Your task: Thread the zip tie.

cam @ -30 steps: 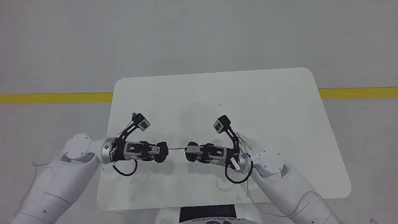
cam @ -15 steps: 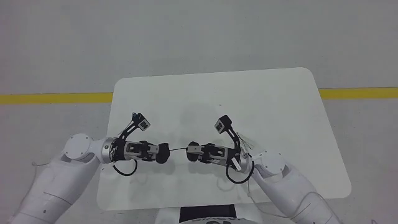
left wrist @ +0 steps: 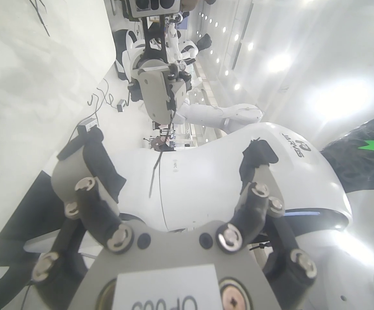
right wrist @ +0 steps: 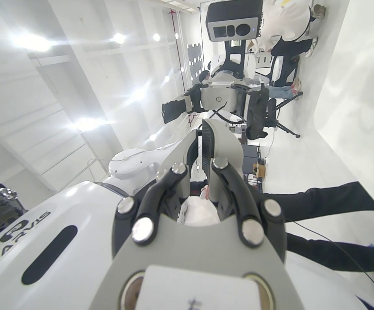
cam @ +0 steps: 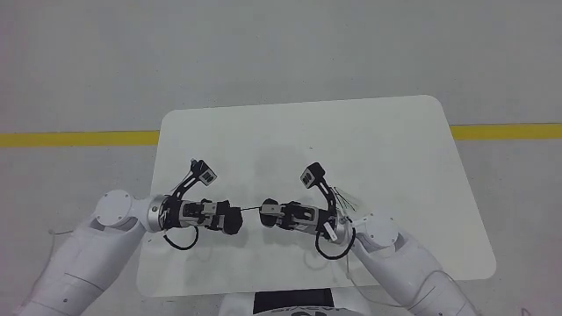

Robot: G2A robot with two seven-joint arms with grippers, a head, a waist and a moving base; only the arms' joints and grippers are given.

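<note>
A white table with a smooth matte top and rounded corners carries the work. Over it, toward 8 o'clock from its middle, the two grippers face each other tip to tip.

The zip tie is a thin, flat black plastic strip held in the air between them, roughly level. The left gripper is at the strip's 9 o'clock and the right gripper at its 3 o'clock.

In the left wrist view the left gripper stands wide. Its fingers are grey metal links with round screw heads, capped in soft, crumpled black covers. The zip tie runs between them with its free end touching neither cover.

The right gripper is nearly closed. Its pale grey, smooth, wedge-shaped fingers, one faced with a finely ribbed dark pad, pinch the strip's far end.

A few loose ties, thin and dark, lie crossed on the table at about 3 o'clock from its middle, just beside the right arm.
</note>
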